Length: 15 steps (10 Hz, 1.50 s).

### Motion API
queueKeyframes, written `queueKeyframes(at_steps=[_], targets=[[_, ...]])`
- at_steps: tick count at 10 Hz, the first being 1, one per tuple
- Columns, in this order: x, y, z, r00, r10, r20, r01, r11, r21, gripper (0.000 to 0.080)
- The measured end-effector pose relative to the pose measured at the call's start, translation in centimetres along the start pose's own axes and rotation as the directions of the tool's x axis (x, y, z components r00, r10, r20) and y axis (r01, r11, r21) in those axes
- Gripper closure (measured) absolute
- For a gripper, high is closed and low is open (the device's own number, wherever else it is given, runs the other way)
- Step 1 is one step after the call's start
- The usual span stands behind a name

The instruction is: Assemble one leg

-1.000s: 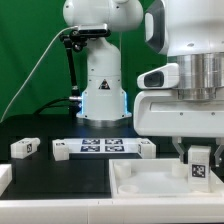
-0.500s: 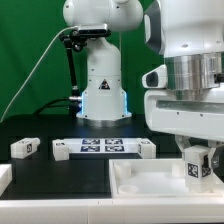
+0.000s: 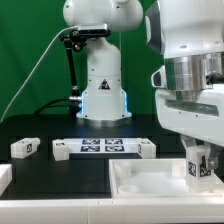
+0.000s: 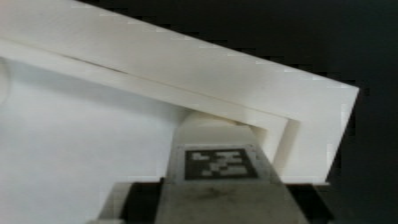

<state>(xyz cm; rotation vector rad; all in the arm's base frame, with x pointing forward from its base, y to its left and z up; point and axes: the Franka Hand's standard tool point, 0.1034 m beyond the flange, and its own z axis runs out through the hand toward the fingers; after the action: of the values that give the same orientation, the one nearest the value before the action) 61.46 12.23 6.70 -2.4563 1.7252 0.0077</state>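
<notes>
Your gripper (image 3: 200, 165) is clamped on the leg (image 3: 198, 168), holding it upright over the tray (image 3: 140, 182) at the exterior view's right. In the wrist view the leg (image 4: 219, 160) shows its tag toward the camera and its far end sits at the tray's inner corner (image 4: 294, 115); you cannot tell from either view whether it touches the tray floor. A second leg (image 3: 25, 148) lies on the table (image 3: 60, 185) at the exterior view's left, well apart. The marker board (image 3: 102, 148) lies between them, further back.
</notes>
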Motion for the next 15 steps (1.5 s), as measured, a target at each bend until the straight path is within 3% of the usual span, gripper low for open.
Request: queueKeyframes(at_steps=[1,2,3,8,9,15], targets=[[0.02,-0.04,-0.03,0.999,-0.04,0.0,0.04,0.999,0.001,0.0323],[0.14,-0.09,-0.08,0.995,-0.098,-0.001,0.098,0.995,0.002,0.0208],[0.24,-0.15,-0.17,0.965,-0.261,-0.002,0.261,0.965,-0.001,0.0166],[-0.35,-0.2,-0.09,0.666,-0.746,-0.01,0.745,0.666,-0.027,0.0151],[-0.29,-0.11,-0.1,0.556,-0.831,0.0,0.831,0.555,-0.039,0.0151],[-0.23,0.36,-0.15,0.047,-0.997,0.069,0.998,0.043,-0.052,0.0151]])
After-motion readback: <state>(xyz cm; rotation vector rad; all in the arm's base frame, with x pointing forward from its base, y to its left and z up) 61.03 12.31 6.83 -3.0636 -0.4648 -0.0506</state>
